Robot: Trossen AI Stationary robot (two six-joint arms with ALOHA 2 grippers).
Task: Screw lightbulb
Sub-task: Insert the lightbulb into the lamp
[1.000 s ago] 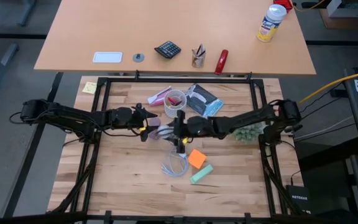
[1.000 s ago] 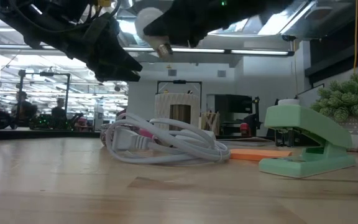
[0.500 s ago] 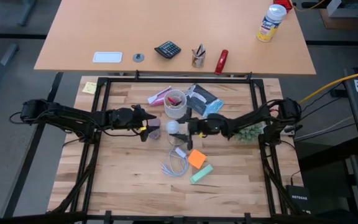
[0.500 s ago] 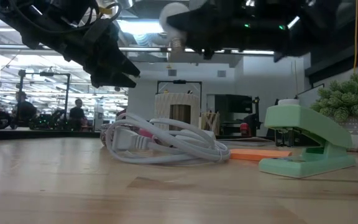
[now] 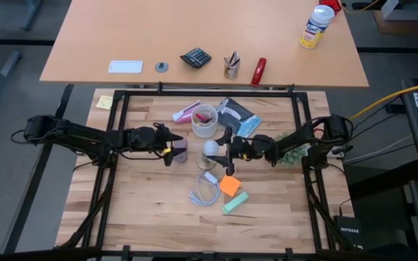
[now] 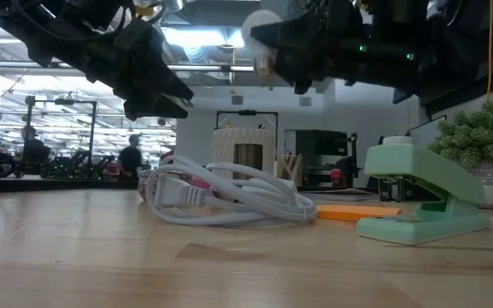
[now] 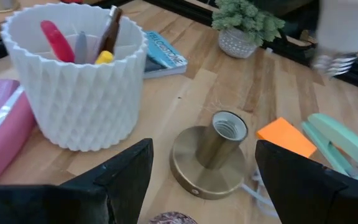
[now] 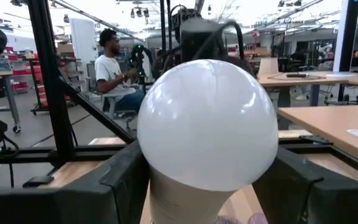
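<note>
The white lightbulb is held in the air by my right gripper, which is shut on it near the table's middle. In the low view the bulb has its globe up and its metal screw base pointing down. The brass lamp socket stands on its round foot on the table, its threaded mouth open and tilted. My left gripper is open and empty, left of the bulb, with its fingers pointing toward the socket. My right gripper pinches the bulb's tapering neck between its two fingers, just below the globe. The fingers come level from the table's right side. The bulb is lifted clear of the table, roughly upright, with its screw base free below the fingers.
A white ribbed cup with pens stands behind the socket. A coiled white cord, orange notes and a green stapler lie nearer the front. A small plant and a blue book sit to the right.
My right gripper has drawn back toward the table's right edge with the bulb, away from my left gripper. The bulb has turned from slanting to nearly upright, base down. It stays clear of the table.
</note>
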